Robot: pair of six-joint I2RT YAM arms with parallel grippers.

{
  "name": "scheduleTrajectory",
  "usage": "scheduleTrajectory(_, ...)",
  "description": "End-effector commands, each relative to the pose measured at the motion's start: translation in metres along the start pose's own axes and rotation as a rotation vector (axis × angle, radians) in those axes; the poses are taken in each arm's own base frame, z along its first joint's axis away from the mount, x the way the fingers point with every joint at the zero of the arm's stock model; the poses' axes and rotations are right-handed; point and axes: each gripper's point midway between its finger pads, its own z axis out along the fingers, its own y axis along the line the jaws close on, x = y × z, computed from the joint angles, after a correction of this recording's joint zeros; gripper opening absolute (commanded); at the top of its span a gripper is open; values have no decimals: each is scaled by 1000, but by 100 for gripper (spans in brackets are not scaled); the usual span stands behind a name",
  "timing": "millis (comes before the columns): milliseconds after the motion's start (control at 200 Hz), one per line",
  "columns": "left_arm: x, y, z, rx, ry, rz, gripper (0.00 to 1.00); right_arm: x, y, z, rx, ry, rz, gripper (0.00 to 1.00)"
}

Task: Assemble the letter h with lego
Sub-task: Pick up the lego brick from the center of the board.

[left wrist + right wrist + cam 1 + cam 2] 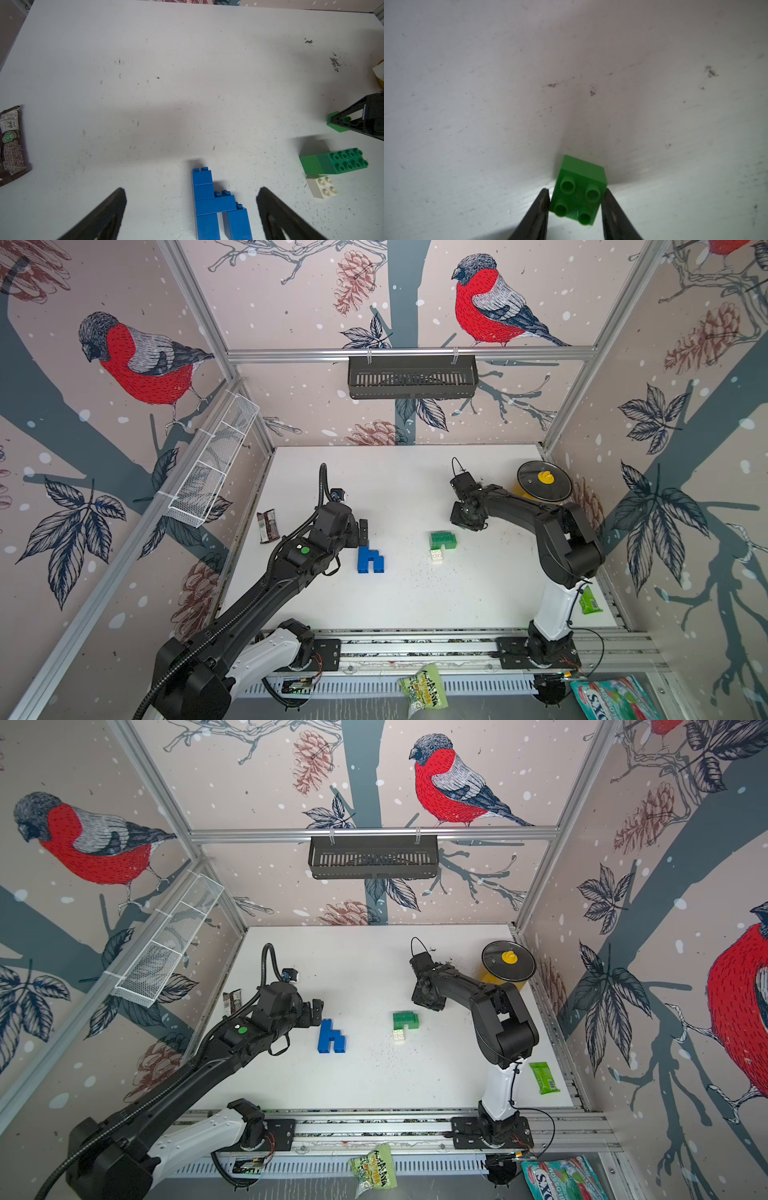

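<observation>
The blue lego pieces form a lower-case h (370,560) (330,1038) lying flat on the white table (415,601). My left gripper (363,531) (192,189) hovers high above the table, jaws wide open, and the h (214,203) lies untouched. My right gripper (576,191) (463,518) points down at the table and both its fingers are closing around a small green brick (579,187) (334,122). In both top views the wrist hides that brick. A green block stack (444,540) (332,162) and a white brick (437,556) (322,187) lie mid-table.
A yellow pot with a glass lid (544,487) stands at the back right behind the right arm. A brown snack bar (268,526) lies by the left wall, a green packet (590,600) at the right edge. Dark crumbs are scattered near the front middle.
</observation>
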Motion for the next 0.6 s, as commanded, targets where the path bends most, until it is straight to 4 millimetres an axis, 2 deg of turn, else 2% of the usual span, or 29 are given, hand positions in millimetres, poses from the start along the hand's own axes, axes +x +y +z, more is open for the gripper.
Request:
scheduleTrajectory(0,0,-2,0,11,1,8,98,-1,0,-4,3,-9,-19,40)
scheduleTrajectory(595,2,-2,2,13,13,11,98,5,-1,-4,-2,-5,-53,35)
